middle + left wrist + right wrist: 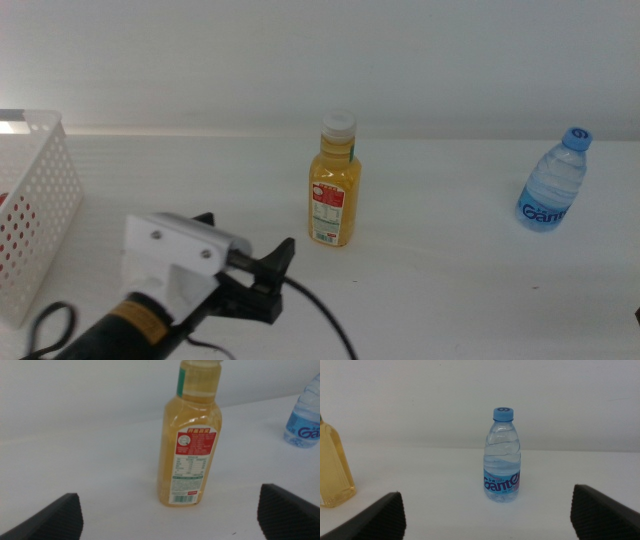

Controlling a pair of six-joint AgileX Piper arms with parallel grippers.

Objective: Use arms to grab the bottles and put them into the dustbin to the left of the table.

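The orange juice bottle (335,185) with a white cap stands upright mid-table; it also shows in the left wrist view (192,435) and at the edge of the right wrist view (332,470). My left gripper (250,240) is open at the front left, short of the bottle, which stands ahead between the jaws (170,491). The small clear water bottle (553,182) with a blue cap stands upright at the right. My right gripper (486,491) is open, well short of the water bottle (502,455). The white perforated dustbin (45,190) stands at the left; red shows through its holes (15,228).
A black cable (325,320) trails from the left arm along the front edge. The water bottle also shows at the edge of the left wrist view (305,415). A white wall rises behind the table (450,250).
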